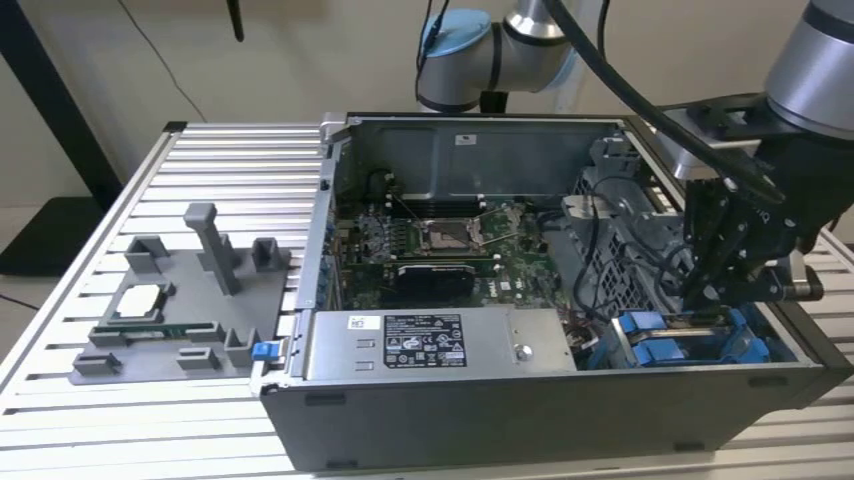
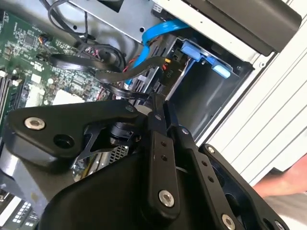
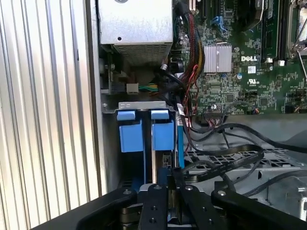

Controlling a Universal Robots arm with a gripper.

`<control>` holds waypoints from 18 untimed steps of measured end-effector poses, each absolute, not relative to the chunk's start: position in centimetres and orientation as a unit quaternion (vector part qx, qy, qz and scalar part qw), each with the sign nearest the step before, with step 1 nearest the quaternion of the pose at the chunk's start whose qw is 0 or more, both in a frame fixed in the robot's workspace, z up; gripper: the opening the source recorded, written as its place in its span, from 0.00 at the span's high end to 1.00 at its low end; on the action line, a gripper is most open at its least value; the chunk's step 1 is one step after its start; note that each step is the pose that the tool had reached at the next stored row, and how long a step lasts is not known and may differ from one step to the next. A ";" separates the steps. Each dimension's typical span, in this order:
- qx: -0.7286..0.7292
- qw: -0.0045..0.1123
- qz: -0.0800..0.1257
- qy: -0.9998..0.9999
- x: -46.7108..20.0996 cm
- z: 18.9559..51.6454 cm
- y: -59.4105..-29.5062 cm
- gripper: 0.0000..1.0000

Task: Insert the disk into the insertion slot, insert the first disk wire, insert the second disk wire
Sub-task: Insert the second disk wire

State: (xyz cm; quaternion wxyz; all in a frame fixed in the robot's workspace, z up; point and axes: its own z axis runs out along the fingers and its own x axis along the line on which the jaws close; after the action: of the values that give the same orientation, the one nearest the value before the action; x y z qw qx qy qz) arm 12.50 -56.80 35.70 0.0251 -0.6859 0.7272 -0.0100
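While the black tool (image 1: pixel 714 290) hangs inside the open grey computer case (image 1: pixel 534 420), apparently clenched on something unclear, the blue-framed silver disk (image 3: pixel 163 143) already sits in its slot.

Open computer case (image 1: pixel 441 420): motherboard (image 1: pixel 427 250) at centre, power supply box (image 1: pixel 427 345) at 6 o'clock; grey fixture tray (image 1: pixel 180 300) at 9 o'clock

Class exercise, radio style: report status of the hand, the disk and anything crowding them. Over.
Hand down inside the case at the drive bay. Disk seated upright in its slot, blue carrier showing. Black cables draped close beside the hand.
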 end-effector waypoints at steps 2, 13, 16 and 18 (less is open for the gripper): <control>-0.686 0.025 -0.010 0.727 12.5 35.7 -56.8 1.00; -0.687 0.025 -0.010 0.727 12.7 35.1 -56.7 1.00; -0.688 0.025 -0.010 0.725 12.9 35.0 -56.7 1.00; -0.689 0.025 -0.010 0.724 12.9 34.9 -56.7 1.00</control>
State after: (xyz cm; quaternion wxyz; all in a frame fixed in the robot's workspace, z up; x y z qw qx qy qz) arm 12.92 -56.69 34.88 0.0252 -0.6891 0.7242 -0.0098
